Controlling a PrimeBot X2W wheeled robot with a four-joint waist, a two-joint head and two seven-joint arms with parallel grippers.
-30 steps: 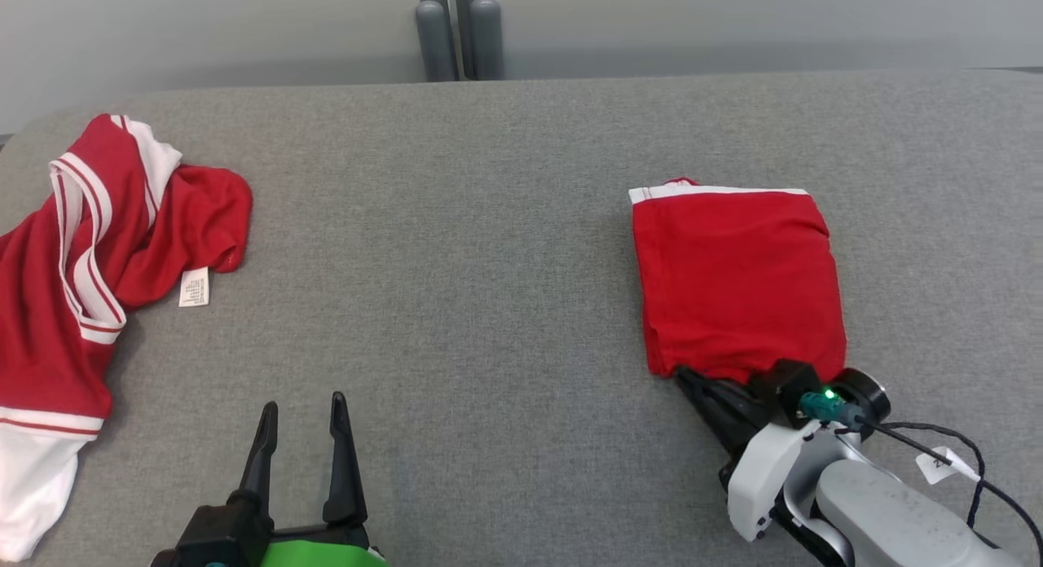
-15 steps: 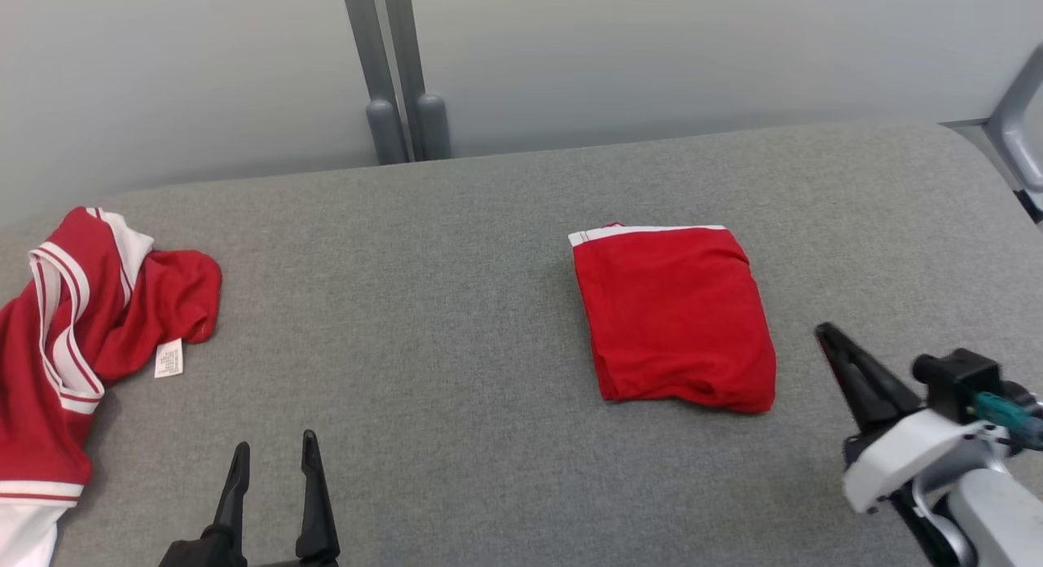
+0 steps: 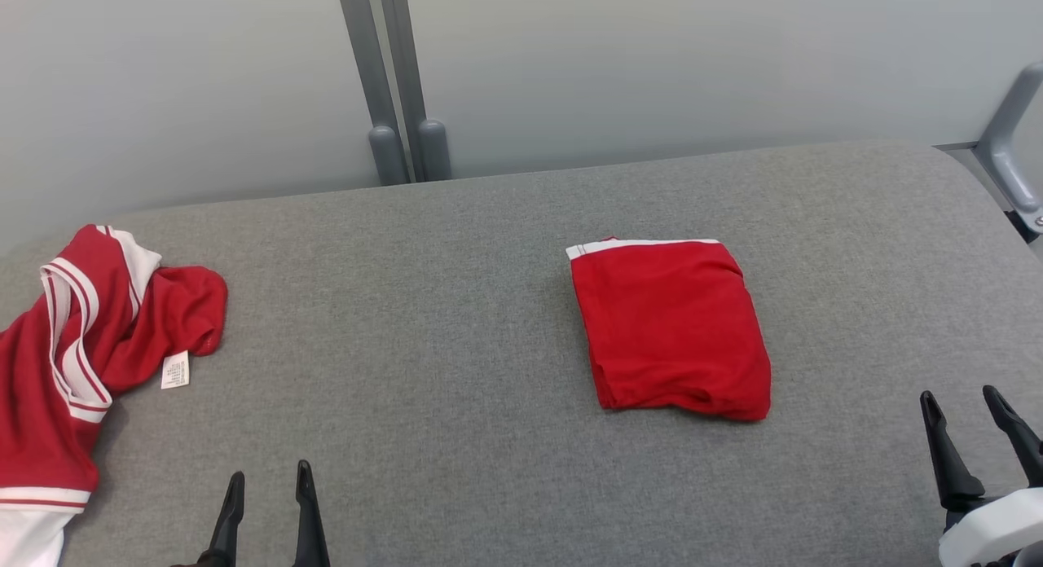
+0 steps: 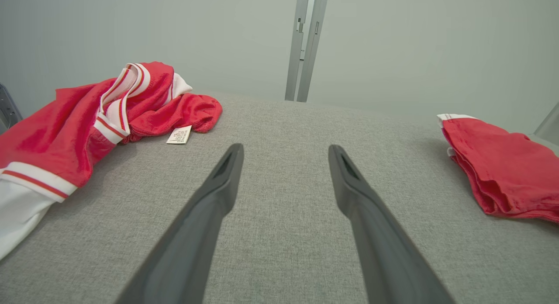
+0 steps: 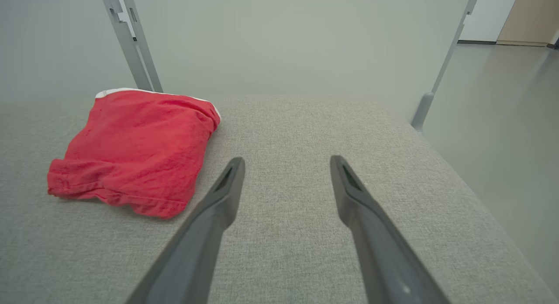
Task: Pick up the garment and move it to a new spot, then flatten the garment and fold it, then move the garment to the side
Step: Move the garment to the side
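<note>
Broadly, you are looking down on one grey fabric-covered table point(image 3: 489, 323) that spans the head view, with two slim metal posts point(image 3: 391, 78) standing side by side behind it; at the table's left lies one crumpled red-and-white garment point(image 3: 49, 371), running out of frame; right of centre lies one folded red garment point(image 3: 672, 327), a compact rectangle with a white band along its far edge, flat on the table with nothing touching it; that makes two garments in all. Judge the folded one as light, thin and limp; its stacked layers would likely slide apart if you pinched only the top one, so take it at the thick near edge, catching every layer, ideally at both near corners. You have two grippers, each with two dark fingers; the left gripper point(image 3: 270, 471) sits at the lower left, spread wide and empty; the right gripper point(image 3: 958, 393) sits at the lower right, near the folded garment but clear of it, also spread wide and empty. Smallest, one white label point(image 3: 175, 370) pokes from the crumpled garment.
</note>
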